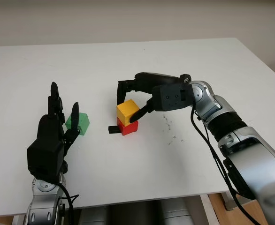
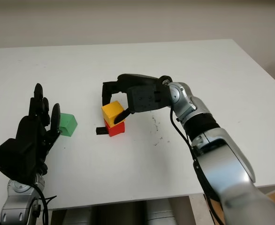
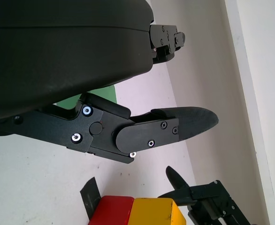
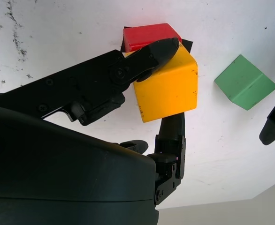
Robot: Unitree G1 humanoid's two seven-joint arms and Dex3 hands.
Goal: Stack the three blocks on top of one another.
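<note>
yellow block clamped by right hand fingers atop red block | judged light, rigid, smooth-faced; best gripped on opposite sides | left hand open beside green block

A yellow block, a red block and a green block are seen on a white table.

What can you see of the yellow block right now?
The yellow block is a plain matte cube with slightly scuffed faces. It sits on the red block, turned a little askew, near the middle of the white table. The right hand grips it, fingers pressed on opposite sides.
</note>
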